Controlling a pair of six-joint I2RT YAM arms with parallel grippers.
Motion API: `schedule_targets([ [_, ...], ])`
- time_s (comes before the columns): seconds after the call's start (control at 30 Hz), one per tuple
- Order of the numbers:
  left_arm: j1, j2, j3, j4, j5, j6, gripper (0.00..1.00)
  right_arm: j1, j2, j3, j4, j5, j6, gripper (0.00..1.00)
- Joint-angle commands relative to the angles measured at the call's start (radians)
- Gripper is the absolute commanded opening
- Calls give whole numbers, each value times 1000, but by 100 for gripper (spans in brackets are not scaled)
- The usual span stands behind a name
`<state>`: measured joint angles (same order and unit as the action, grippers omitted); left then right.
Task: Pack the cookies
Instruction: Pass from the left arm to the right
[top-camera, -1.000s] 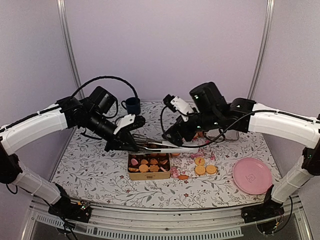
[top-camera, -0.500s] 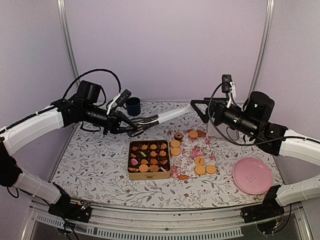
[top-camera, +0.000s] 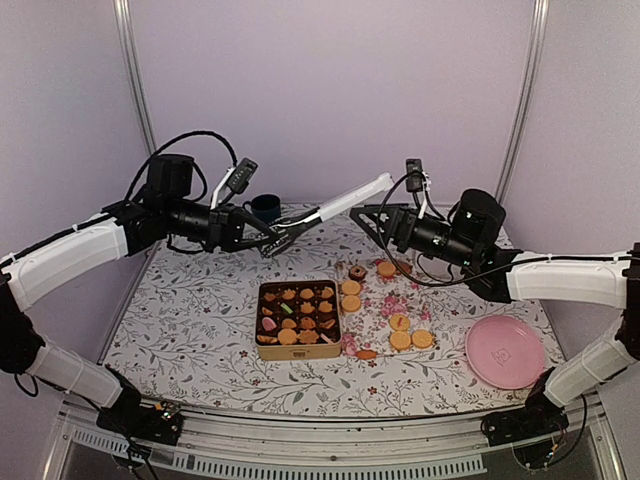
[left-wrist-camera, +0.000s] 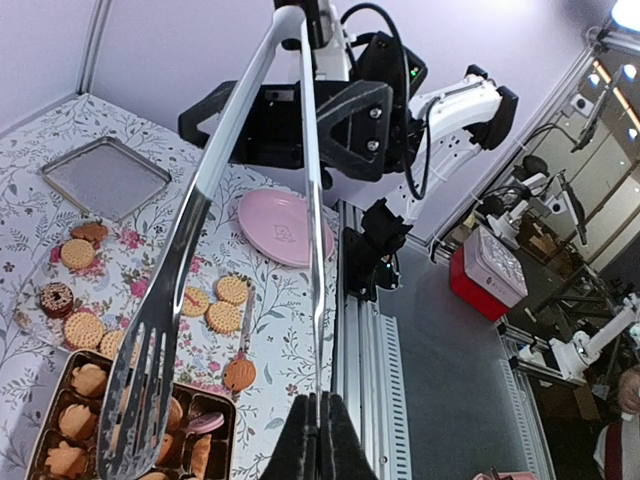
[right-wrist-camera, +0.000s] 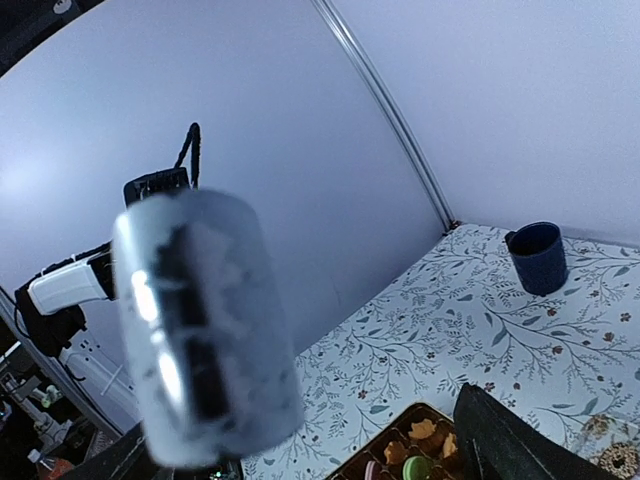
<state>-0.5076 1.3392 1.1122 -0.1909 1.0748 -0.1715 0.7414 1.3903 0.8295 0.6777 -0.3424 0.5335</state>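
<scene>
Metal tongs (top-camera: 330, 207) slant up to the right above the table. My left gripper (top-camera: 268, 240) is shut on one thin blade (left-wrist-camera: 318, 330) near the slotted tips. The tongs' hinge end (right-wrist-camera: 205, 330) looms blurred and close in the right wrist view. My right gripper (top-camera: 378, 222) stands open just under that end, and I cannot tell if they touch. Cookies fill a gold tin (top-camera: 262, 350), mostly golden ones (top-camera: 298, 335). More cookies (top-camera: 410, 338) lie loose on a floral mat (top-camera: 380, 305) beside it.
A pink plate (top-camera: 505, 352) sits at the front right. A dark blue cup (top-camera: 265, 208) stands at the back behind the left arm. A grey square tray (left-wrist-camera: 105, 175) lies at the far side of the mat.
Both arms have risen from low over the tin. The left gripper tilted the tongs upward. The right arm first pulled away to the right, then came back toward the tongs' upper end.
</scene>
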Motion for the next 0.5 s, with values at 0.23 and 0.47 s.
schedule_targets([
  [0.23,11,-13,-16,54,71,-7,0,-25,155,169,205,-286,137,75],
  [0.47,13,-12,-5,51,61,0,0,-25,208,186,231,-301,200,60],
])
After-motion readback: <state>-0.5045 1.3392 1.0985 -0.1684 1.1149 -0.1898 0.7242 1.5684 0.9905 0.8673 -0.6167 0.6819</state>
